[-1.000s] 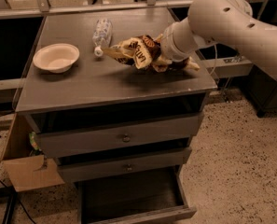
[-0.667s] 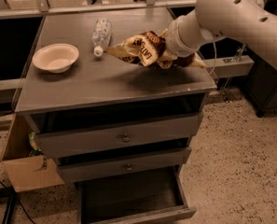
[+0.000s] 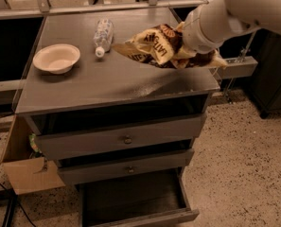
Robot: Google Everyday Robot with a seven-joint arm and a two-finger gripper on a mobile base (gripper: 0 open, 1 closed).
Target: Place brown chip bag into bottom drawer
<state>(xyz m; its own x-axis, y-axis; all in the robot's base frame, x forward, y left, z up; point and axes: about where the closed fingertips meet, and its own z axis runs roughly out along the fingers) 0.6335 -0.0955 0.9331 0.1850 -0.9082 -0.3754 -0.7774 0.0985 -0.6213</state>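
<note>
Cardboard box (image 3: pixel 29 174) on the floor at 8 o'clock of the cabinet, partly hidden by it. Pale round bowl (image 3: pixel 56 58) at 9 o'clock on the matte grey cabinet top (image 3: pixel 107 84). Clear plastic bottle (image 3: pixel 103 36) lying at 11. Brown chip bag (image 3: pixel 156 46), crinkled foil, held clear of the top at 2 o'clock. Gripper (image 3: pixel 187 53) clamped on its middle, mostly buried in foil behind the white wrist. Bottom drawer (image 3: pixel 130 195) pulled out at 6 o'clock, dark floor, front-left corner cut off by the frame edge.

The crinkled brown chip bag (image 3: pixel 149 46), dark with pale yellow ends, hangs tilted above the cabinet top's (image 3: pixel 107 86) right side, clasped by the gripper (image 3: pixel 183 56). Well below, the bottom drawer (image 3: pixel 185 198) stands pulled open, showing its dark floor.
</note>
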